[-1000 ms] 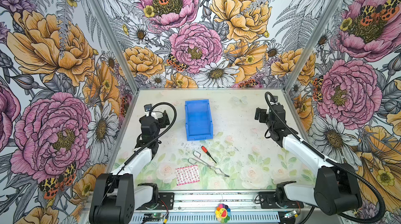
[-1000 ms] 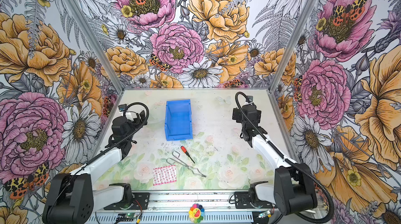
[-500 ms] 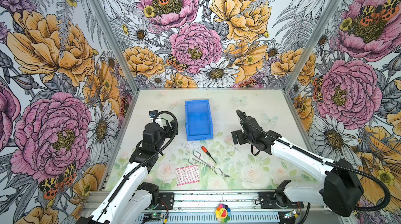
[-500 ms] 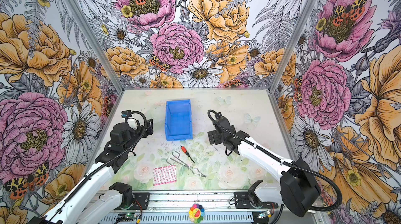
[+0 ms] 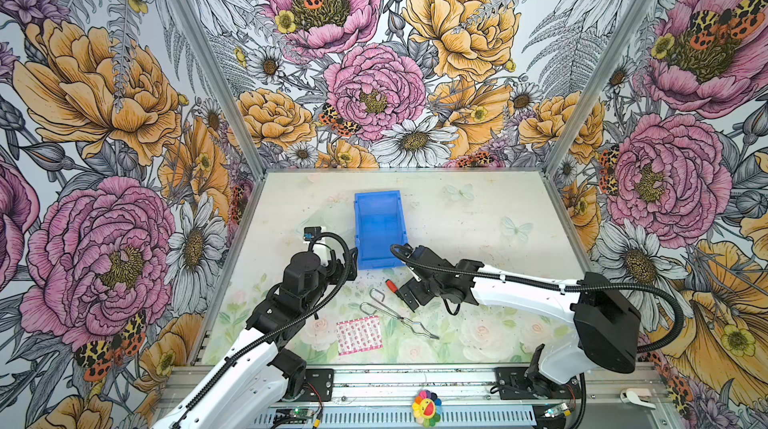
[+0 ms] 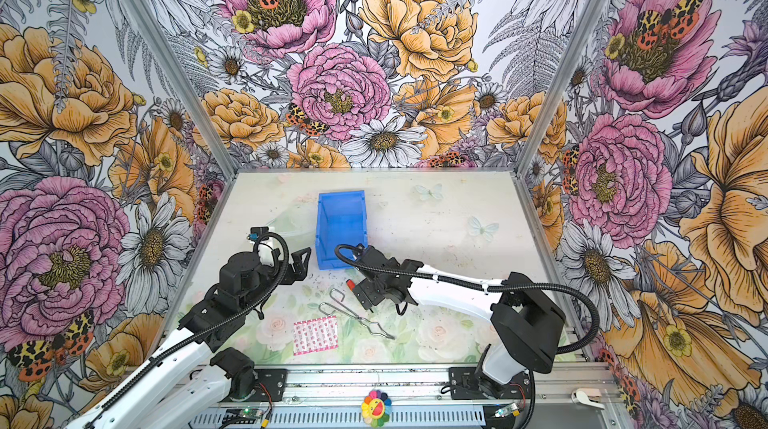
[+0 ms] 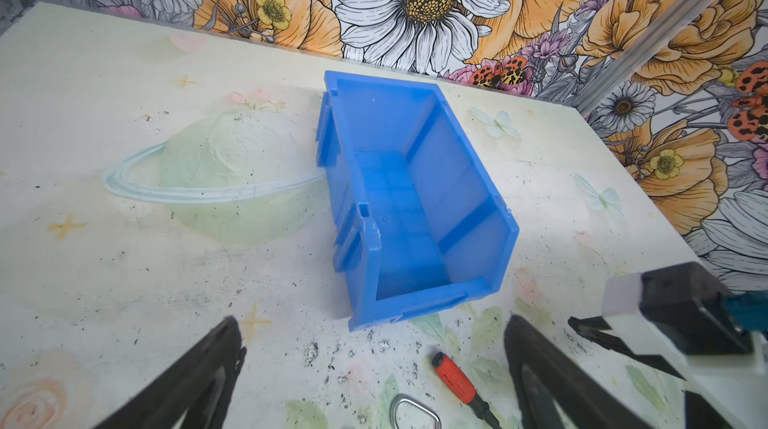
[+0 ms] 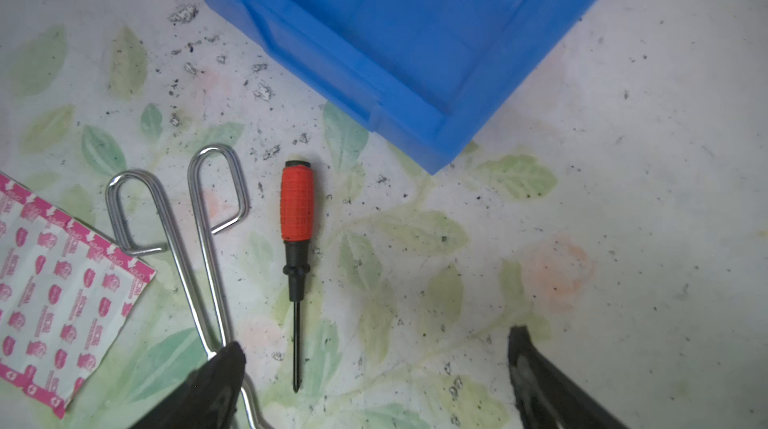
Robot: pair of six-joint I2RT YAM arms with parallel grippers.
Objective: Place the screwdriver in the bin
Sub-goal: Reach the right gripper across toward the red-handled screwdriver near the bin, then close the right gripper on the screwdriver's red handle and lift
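The right pincer [image 8: 374, 344] is open wide above the tabletop [image 8: 623, 198] and holds nothing. The red screwdriver [image 8: 296, 215] lies flat just ahead of it, with its thin end between the pincer's tips. The blue bin [image 8: 316, 53] sits past the handle. Silver wire tongs [image 8: 199, 240] lie beside one fingertip [image 8: 224, 364]. The left pincer [image 7: 372, 323] is wide open too, facing the bin.

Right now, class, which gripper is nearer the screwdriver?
Right. The right gripper hovers open over the screwdriver; the left gripper sits farther off, near the front of the bin.
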